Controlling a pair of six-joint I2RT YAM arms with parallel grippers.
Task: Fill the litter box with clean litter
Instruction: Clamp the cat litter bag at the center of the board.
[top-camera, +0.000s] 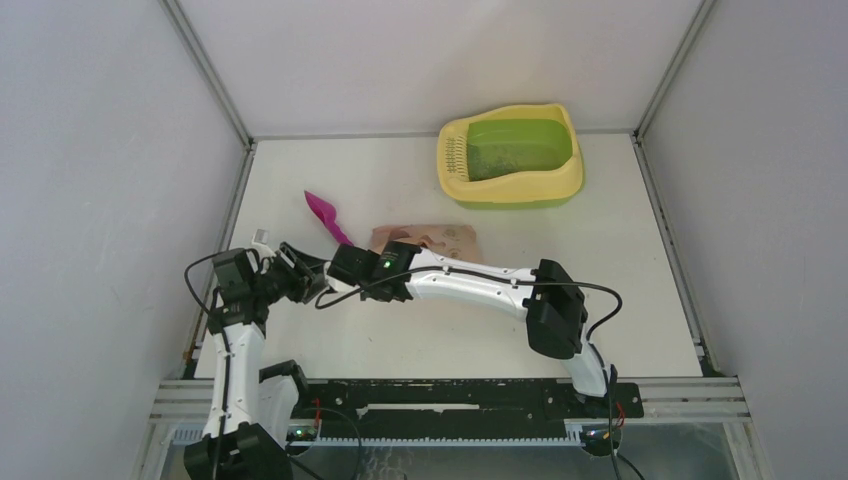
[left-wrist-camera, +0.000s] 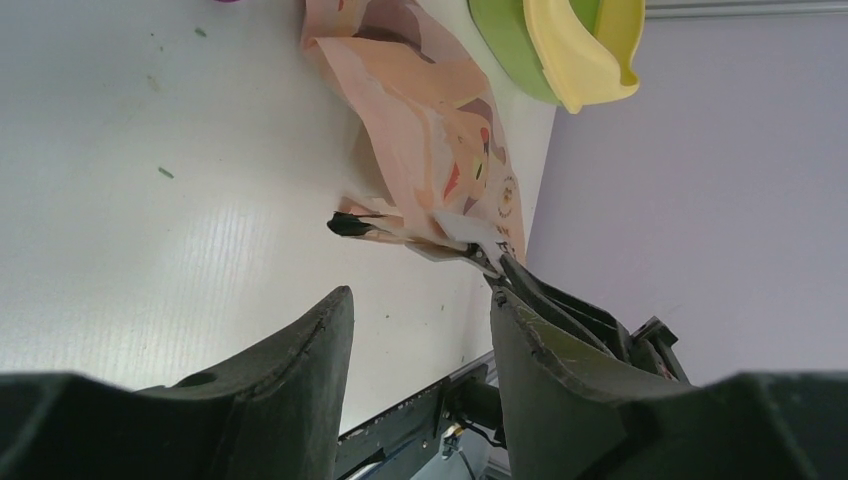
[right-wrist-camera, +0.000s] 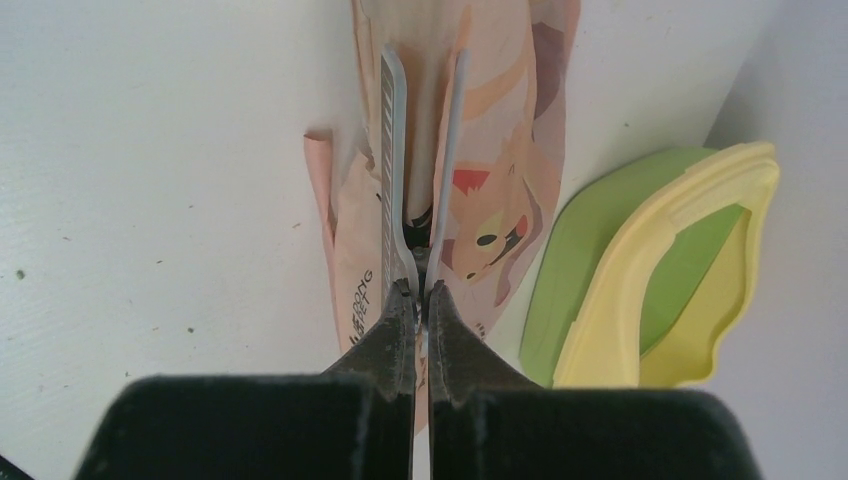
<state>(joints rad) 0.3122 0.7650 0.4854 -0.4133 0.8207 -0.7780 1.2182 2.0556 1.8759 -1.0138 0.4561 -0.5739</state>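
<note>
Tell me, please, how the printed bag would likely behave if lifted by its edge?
Probably floppy: the bag lies creased and folded, so it should sag below the right gripper. It looks flat, so likely light. Pinched only at one edge, it might slip.

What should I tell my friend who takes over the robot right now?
Left claw: open, holding nothing, close to the near end of the bag.
Right claw: shut, pinching two thin grey strips at that end; I can't tell if they are part of the bag.
Litter box: far right on the table, apart from the bag. Its green basin looks only lightly speckled with litter.
Scoop: lying left of the bag, not held.
Done: the right claw has a hold at the bag.
Left: get the litter from the bag into the box.
</note>
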